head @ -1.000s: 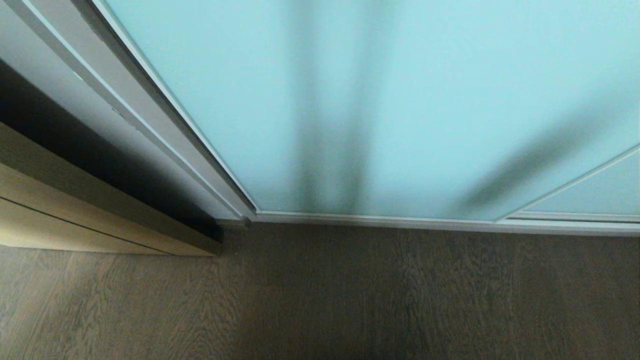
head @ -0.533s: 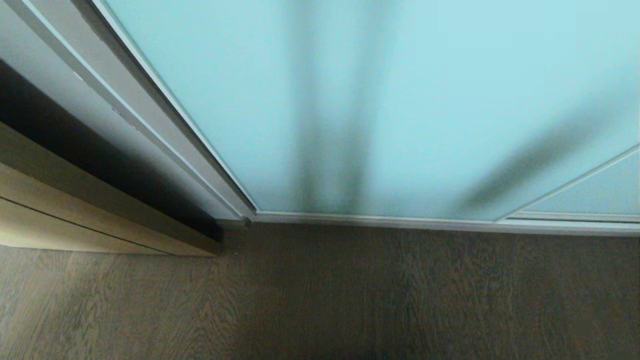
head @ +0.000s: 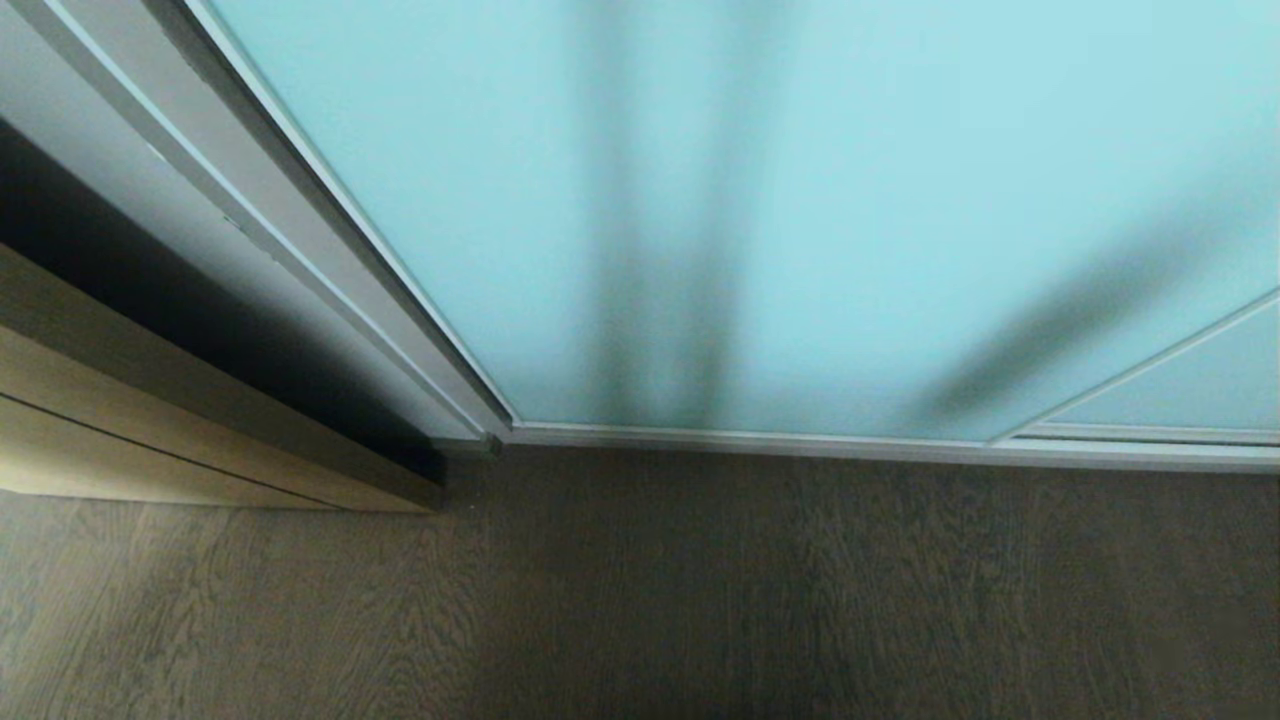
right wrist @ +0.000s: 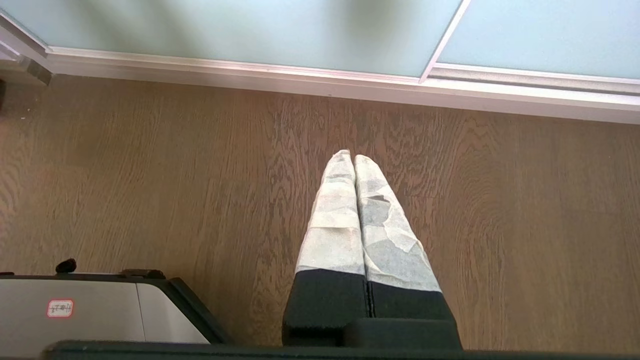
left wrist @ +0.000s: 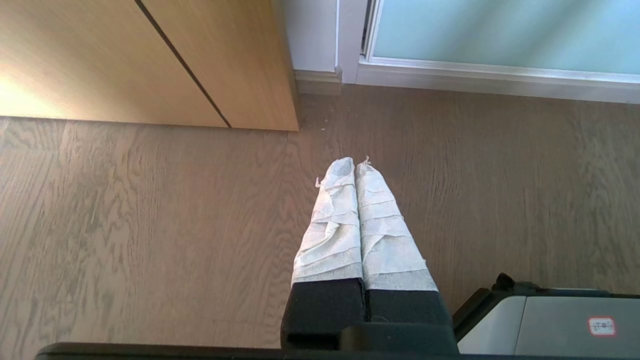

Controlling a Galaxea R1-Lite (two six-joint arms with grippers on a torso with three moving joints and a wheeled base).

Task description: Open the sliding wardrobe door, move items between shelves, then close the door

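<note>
The sliding wardrobe door [head: 800, 200] is a frosted pale blue-green glass panel in a thin silver frame, standing shut and filling most of the head view; its bottom rail meets the floor. The same door [left wrist: 500, 35] [right wrist: 225, 30] shows in both wrist views. My left gripper [left wrist: 355, 162] hangs over the wood floor, shut, its white-taped fingers pressed together with nothing between them. Likewise my right gripper [right wrist: 348, 156] is shut and empty above the floor. Neither arm appears in the head view. The items and the shelves are hidden behind the door.
A light wood door or panel [head: 150, 420] stands to the left, past the white wardrobe side frame [head: 300, 240]. A second glass panel [head: 1200, 380] overlaps at the right. My grey base [left wrist: 550, 320] [right wrist: 90, 310] sits on the dark wood floor [head: 700, 600].
</note>
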